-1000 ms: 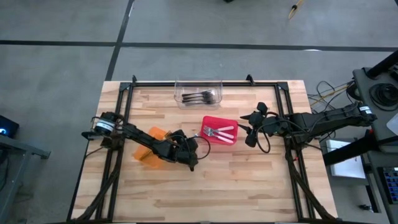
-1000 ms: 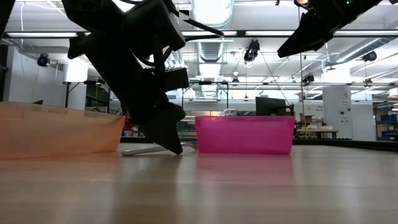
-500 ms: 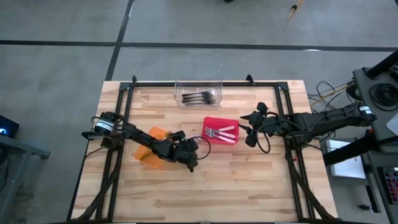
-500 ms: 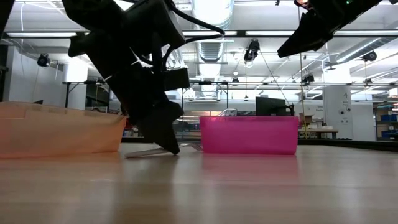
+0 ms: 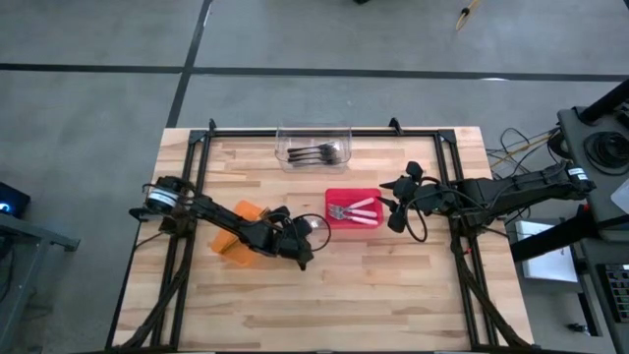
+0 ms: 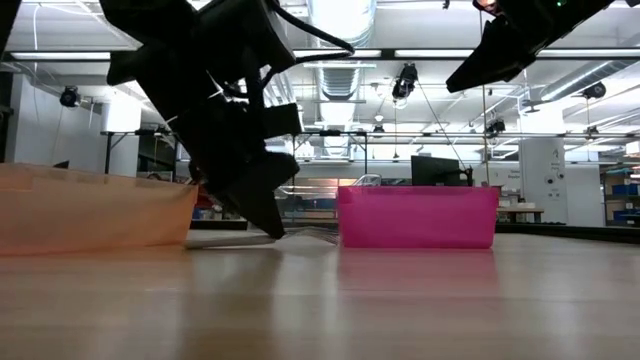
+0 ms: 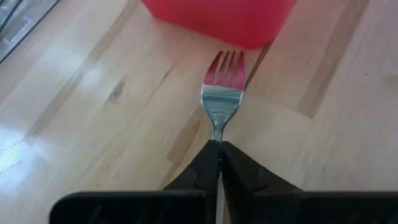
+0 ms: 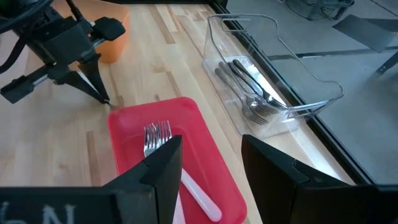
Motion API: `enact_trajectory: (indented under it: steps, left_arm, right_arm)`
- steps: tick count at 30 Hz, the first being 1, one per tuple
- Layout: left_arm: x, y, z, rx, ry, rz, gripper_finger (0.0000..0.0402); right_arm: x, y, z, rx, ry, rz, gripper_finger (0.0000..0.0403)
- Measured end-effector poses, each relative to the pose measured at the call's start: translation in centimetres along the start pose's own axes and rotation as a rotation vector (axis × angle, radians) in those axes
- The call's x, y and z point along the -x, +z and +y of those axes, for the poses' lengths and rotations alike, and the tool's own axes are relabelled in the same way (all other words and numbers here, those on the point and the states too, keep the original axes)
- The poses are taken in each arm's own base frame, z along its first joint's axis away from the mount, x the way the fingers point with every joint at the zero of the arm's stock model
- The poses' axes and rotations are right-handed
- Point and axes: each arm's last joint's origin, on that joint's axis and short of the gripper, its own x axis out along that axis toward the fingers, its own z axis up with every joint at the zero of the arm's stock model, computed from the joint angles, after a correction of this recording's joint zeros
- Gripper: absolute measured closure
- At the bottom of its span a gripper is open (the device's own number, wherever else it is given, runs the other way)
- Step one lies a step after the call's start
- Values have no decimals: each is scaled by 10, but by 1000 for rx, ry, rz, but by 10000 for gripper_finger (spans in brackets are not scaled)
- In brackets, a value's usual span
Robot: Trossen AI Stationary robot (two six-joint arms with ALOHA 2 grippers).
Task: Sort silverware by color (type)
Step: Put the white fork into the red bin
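Red bin (image 5: 355, 210) slid right; left end effector (image 7: 219, 149) pinches fork (image 7: 222, 93).

In the high view, the lower half of the surface (image 5: 373, 295) lies bare and open to passage. At center, the red bin (image 5: 354, 208) blocks the way, its wall just ahead of the fork (image 7: 221, 93) tines. The orange bin (image 5: 239, 246) sits left of center, the clear bin (image 5: 314, 146) at upper center. The right end effector (image 5: 397, 202) hangs just right of the red bin.
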Motion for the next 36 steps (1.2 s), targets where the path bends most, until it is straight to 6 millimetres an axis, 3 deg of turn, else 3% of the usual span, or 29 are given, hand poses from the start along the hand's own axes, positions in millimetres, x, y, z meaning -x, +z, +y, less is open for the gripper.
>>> enact_trajectory:
  steps: [14, 21, 36]
  left_arm:
    - [33, 21, 6, -44, -70, -91, 400]
    - [27, 21, 3, -63, -73, -105, 399]
    - [8, 14, -2, -74, -41, -98, 253]
  right_arm:
    - [0, 0, 0, 0, 0, 1, 245]
    - [0, 0, 0, 0, 0, 0, 245]
    - [0, 0, 0, 1, 0, 2, 245]
